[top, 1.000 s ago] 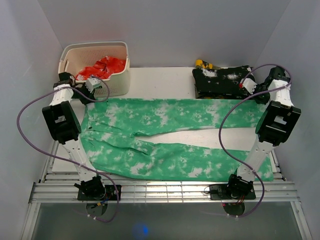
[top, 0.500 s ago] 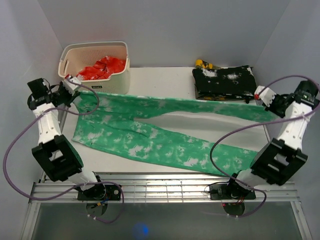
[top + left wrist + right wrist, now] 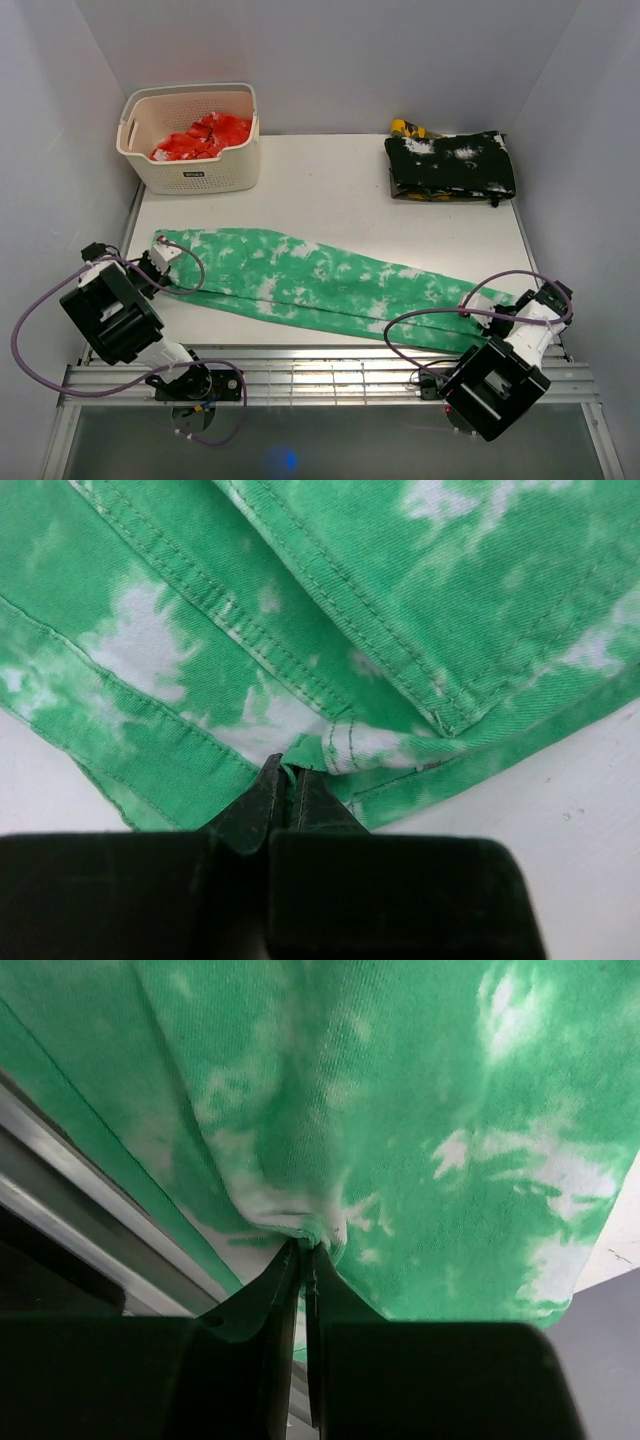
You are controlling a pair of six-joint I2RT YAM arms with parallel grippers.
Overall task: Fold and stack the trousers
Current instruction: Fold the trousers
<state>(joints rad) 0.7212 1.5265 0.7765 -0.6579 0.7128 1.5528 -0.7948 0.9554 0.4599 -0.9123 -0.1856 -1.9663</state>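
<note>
The green trousers with white blotches (image 3: pixel 320 285) lie folded lengthwise, one leg over the other, in a long band across the near half of the table. My left gripper (image 3: pixel 166 258) is shut on the waist end at the left. In the left wrist view the gripper (image 3: pixel 288 770) pinches a fold of the waistband (image 3: pixel 340 745). My right gripper (image 3: pixel 497 309) is shut on the leg ends at the near right. In the right wrist view the gripper (image 3: pixel 305 1248) clamps bunched hem cloth (image 3: pixel 300 1222).
A cream basket (image 3: pixel 190 178) with red cloth (image 3: pixel 200 136) stands at the back left. A folded black white-speckled garment (image 3: pixel 450 165) lies at the back right, a yellow object (image 3: pixel 408 128) behind it. The metal rail (image 3: pixel 330 378) runs along the near edge.
Both grippers pulled the far leg toward the near edge and laid it over the near leg. The arms dropped low, from the table's back corners to its near corners.
</note>
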